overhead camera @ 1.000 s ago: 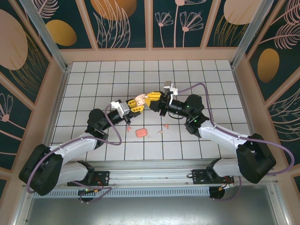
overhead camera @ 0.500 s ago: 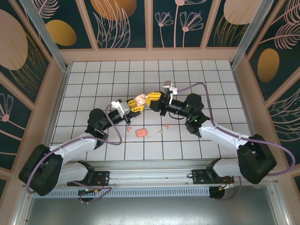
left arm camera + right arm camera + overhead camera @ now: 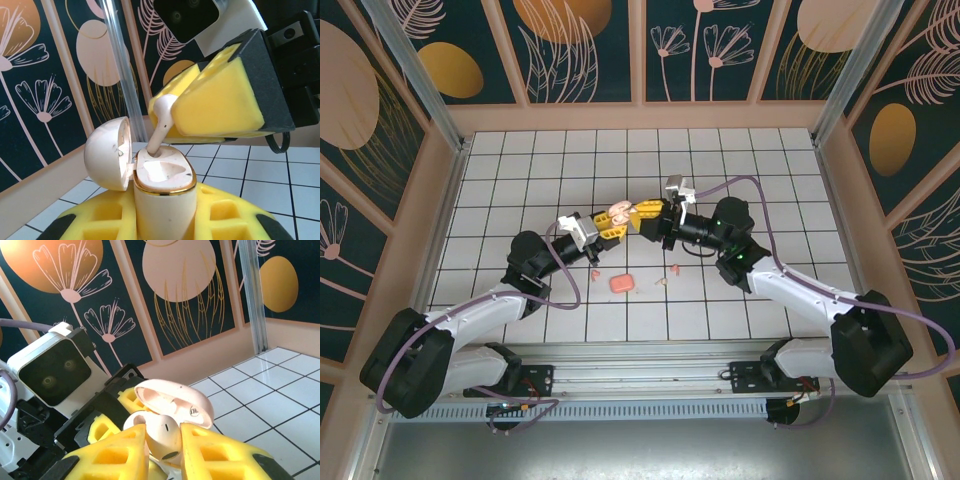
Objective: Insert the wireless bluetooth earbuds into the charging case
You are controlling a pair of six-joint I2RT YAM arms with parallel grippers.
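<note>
Right gripper [image 3: 162, 442] has its yellow pads [image 3: 220, 452] narrowed onto a cream earbud [image 3: 162, 436], whose round head sits pinched between them at the lower centre of my right wrist view. Behind it stands the charging case [image 3: 175, 399] with its lid swung open. A small printed mark sits on the lid's inner rim, too small for me to read.

My left wrist view gives the other side. The earbud [image 3: 161, 116] hangs stem-down from the right gripper's pads [image 3: 220, 100] at centre frame, and the stem tip meets the rear recess of the charging case [image 3: 165, 197]. The case stands upright at the bottom centre, clamped in the left gripper [image 3: 165, 222], with its lid tipped to the left.

From above, the left gripper [image 3: 608, 225] and right gripper [image 3: 642, 214] meet nose to nose at mid-frame over the white grid table [image 3: 520, 170]. Below them on the tiles lie a coral-pink box [image 3: 622, 283] and tiny pale pink pieces [image 3: 663, 281] just beside it.
</note>
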